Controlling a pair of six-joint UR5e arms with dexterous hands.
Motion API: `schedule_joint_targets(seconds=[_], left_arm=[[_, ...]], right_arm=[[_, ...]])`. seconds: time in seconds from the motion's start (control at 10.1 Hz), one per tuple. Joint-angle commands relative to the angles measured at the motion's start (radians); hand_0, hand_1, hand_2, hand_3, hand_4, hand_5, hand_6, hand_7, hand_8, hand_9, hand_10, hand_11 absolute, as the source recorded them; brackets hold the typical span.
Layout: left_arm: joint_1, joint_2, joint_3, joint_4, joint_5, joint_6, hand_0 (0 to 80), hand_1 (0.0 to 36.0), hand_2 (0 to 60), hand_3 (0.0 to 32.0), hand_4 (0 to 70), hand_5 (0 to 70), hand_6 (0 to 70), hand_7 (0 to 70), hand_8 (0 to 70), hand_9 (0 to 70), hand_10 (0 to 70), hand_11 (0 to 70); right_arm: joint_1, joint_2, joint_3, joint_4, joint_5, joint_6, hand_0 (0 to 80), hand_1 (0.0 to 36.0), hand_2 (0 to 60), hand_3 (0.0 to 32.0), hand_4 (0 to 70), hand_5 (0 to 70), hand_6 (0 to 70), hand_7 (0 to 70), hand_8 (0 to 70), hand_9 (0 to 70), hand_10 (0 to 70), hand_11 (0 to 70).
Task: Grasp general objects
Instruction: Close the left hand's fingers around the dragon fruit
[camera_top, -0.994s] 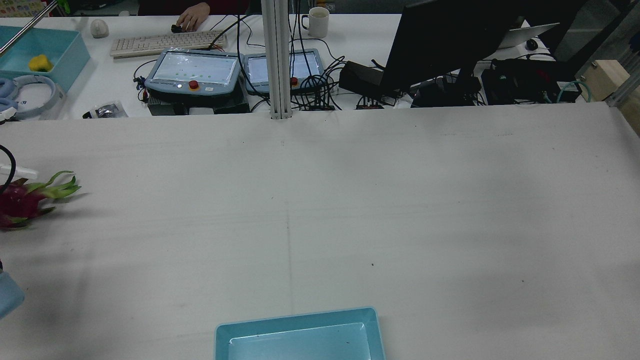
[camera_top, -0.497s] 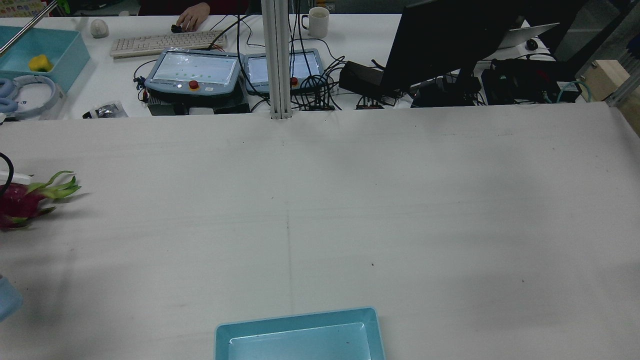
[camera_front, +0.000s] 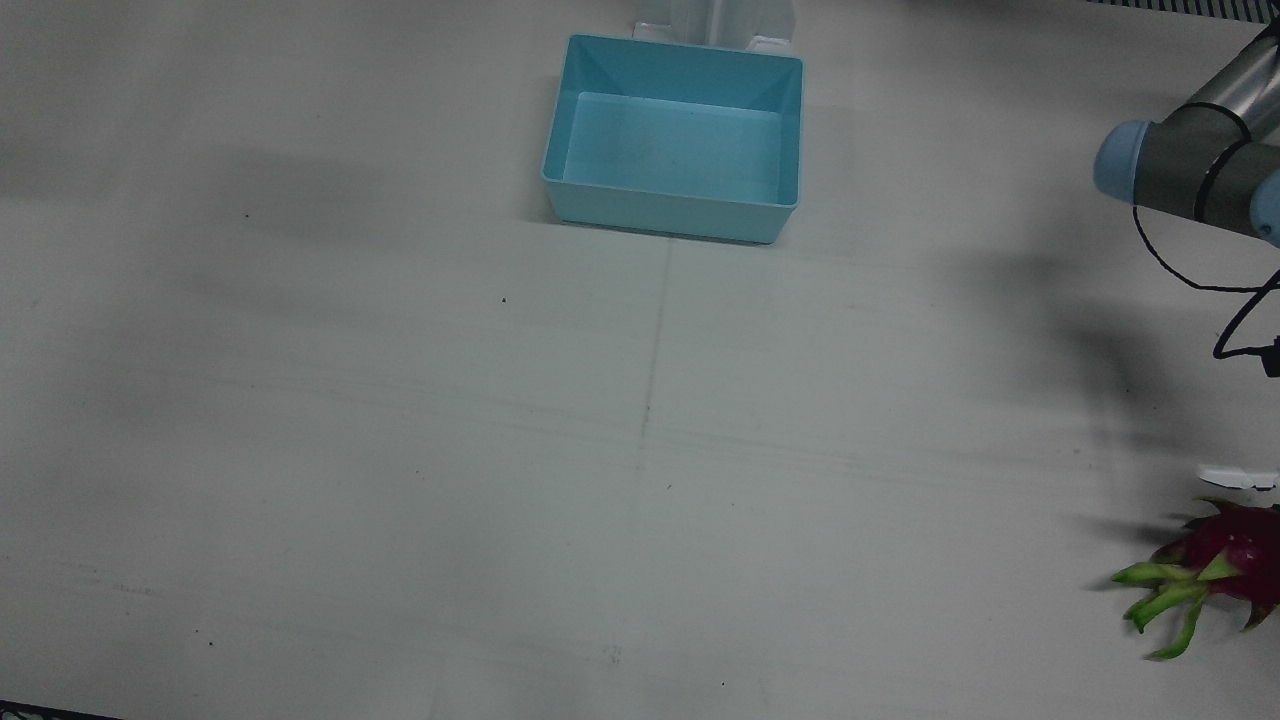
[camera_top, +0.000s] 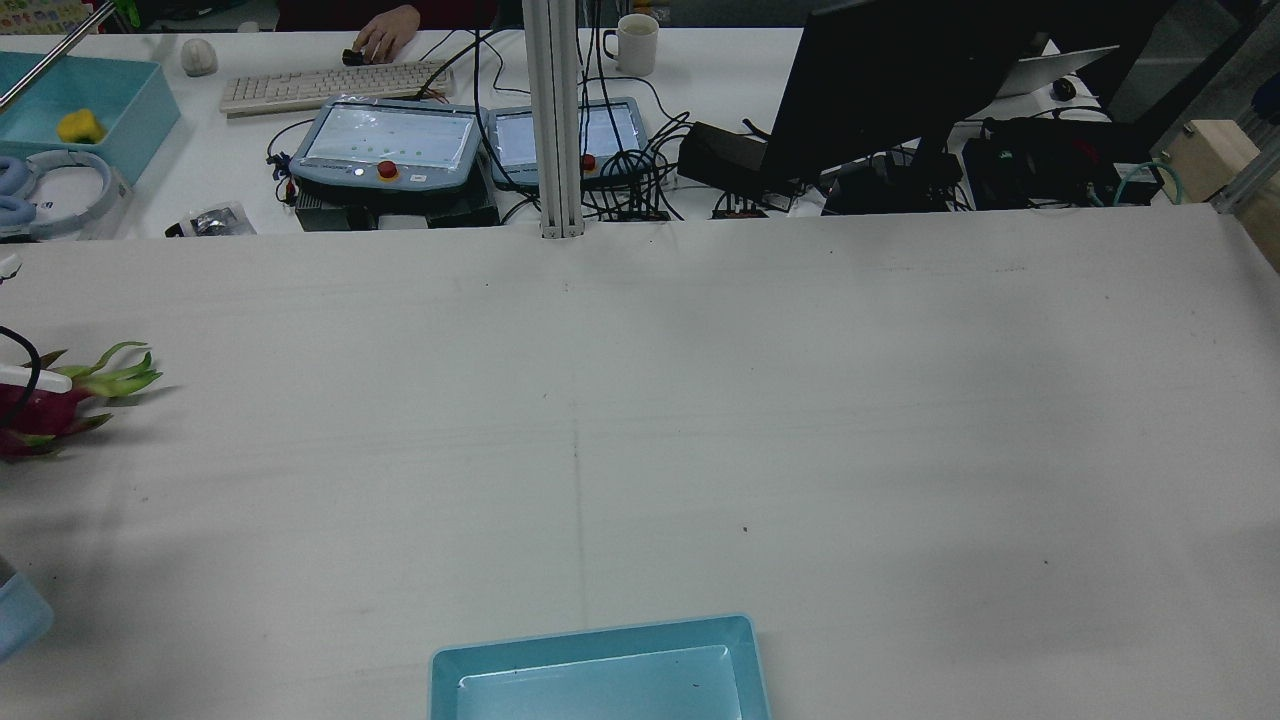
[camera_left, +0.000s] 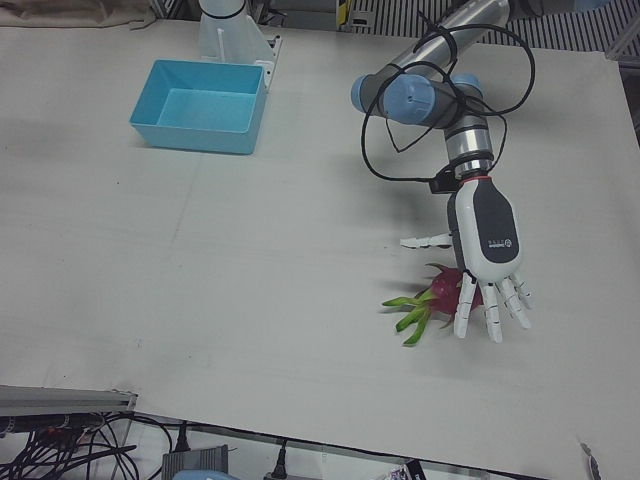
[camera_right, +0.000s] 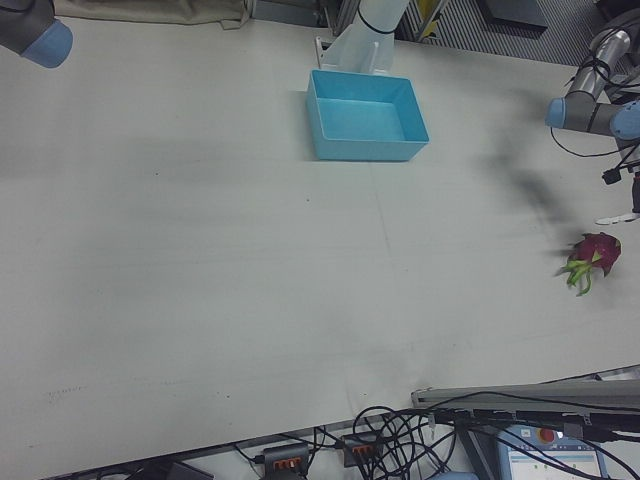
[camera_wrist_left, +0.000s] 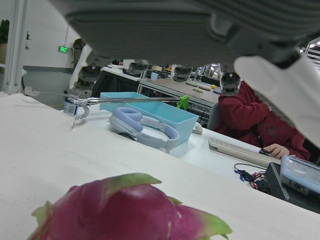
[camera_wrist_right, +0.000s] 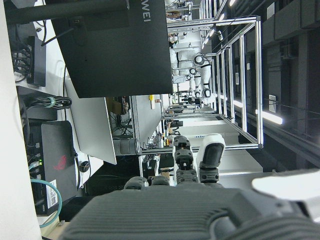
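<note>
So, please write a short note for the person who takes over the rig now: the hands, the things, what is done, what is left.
Left hand: open, fingers spread, hanging just over the dragon fruit, not holding it.
Right hand: shows only in its own camera, off the work area, holding nothing.
The dragon fruit lies on the table near the left arm's edge; the blue bin is empty.
Done: the approach. Left: close on the fruit and lift it.

The magenta, green-scaled dragon fruit (camera_left: 440, 291) lies on the white bench (camera_left: 250, 280) at the robot's left edge, about 4 o'clock from bench centre in the front view. The left hand (camera_left: 487, 265), fingers spread and pointing nearly level, hangs directly above the fruit. The light-blue rectangular plastic bin (camera_front: 676, 136) sits at 12 o'clock in the front view, just before the arm pedestals and well apart from the fruit.
</note>
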Motion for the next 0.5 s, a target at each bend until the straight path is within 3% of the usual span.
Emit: schedule_joint_targets(seconds=[0.0, 0.4], left_arm=[[0.075, 0.000, 0.026, -0.009, -0.053, -0.002, 51.1, 17.3, 0.0, 25.0, 0.0, 0.0, 0.0, 9.1, 0.0, 0.4, 2.5, 5.5], [0.079, -0.006, 0.064, -0.038, -0.058, 0.000, 51.2, 17.7, 0.0, 23.8, 0.0, 0.0, 0.0, 9.5, 0.0, 0.5, 4.3, 8.2]], right_arm=[[0.000, 0.000, 0.000, 0.000, 0.000, 0.000, 0.0, 0.0, 0.0, 0.0, 0.0, 0.0, 0.0, 0.0, 0.0, 0.0, 0.0, 0.0], [0.000, 0.000, 0.000, 0.000, 0.000, 0.000, 0.0, 0.0, 0.0, 0.0, 0.0, 0.0, 0.0, 0.0, 0.0, 0.0, 0.0, 0.0]])
